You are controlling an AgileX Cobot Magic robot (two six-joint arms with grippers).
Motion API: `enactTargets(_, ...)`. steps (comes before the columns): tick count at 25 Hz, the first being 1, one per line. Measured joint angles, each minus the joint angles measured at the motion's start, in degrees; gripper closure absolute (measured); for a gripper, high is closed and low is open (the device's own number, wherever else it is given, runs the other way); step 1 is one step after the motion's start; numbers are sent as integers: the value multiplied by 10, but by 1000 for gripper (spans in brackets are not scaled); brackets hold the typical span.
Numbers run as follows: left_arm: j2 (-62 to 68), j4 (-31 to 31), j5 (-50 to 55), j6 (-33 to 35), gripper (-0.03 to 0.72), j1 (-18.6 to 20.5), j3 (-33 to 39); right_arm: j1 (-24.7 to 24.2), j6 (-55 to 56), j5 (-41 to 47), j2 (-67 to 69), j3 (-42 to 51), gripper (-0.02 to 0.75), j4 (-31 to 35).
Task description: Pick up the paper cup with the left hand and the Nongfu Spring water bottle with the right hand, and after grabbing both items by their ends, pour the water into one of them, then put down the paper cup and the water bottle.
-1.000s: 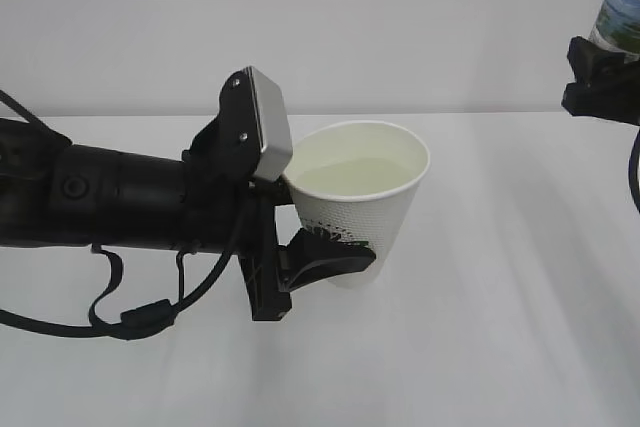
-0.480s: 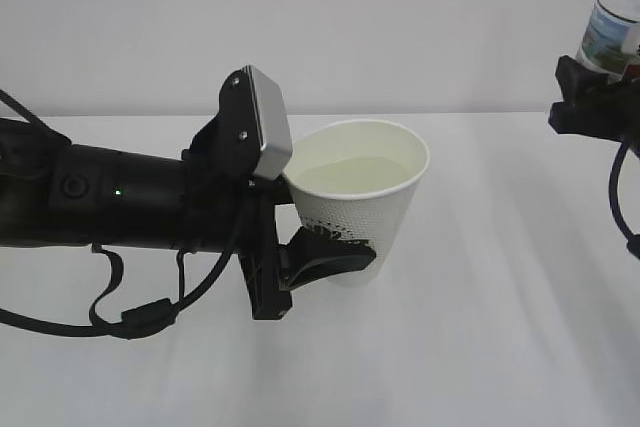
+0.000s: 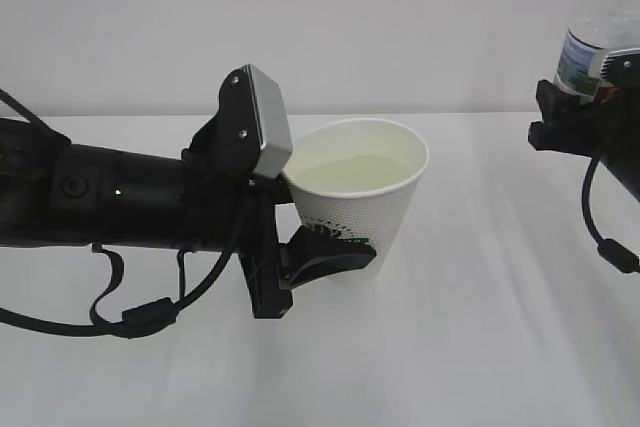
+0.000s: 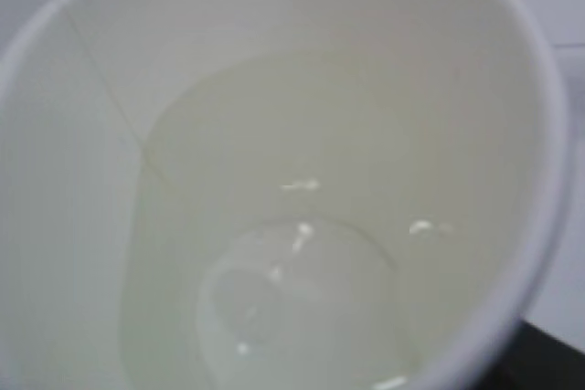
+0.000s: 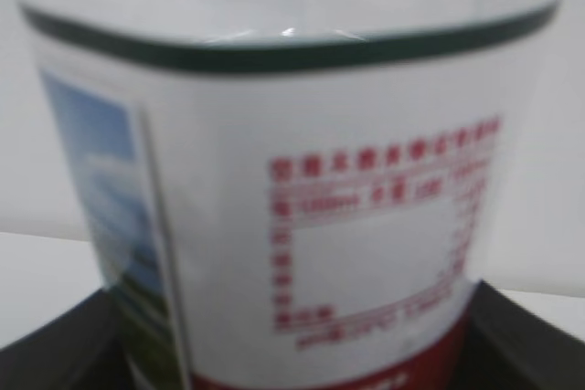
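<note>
Left gripper (image 3: 325,247) is clamped on the lower wall of the paper cup (image 3: 362,192), which is held upright, and its base is clear of the white table (image 3: 470,327). Water (image 4: 302,262) is seen pooled inside, so the pouring looks done. Over on the right, the bottle (image 3: 585,47) is gripped low down by the right gripper (image 3: 575,112), standing upright and well apart from the cup, up near the frame's edge. Both long axes are vertical, so what's left seems to be a straight lowering on each side. The cup should be kept level, or a spill could be caused.
</note>
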Motion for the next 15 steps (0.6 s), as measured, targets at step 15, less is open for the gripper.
enactTargets(15,0,-4,0,0,211,0,0,0,1,-22,68,-14,216,0)
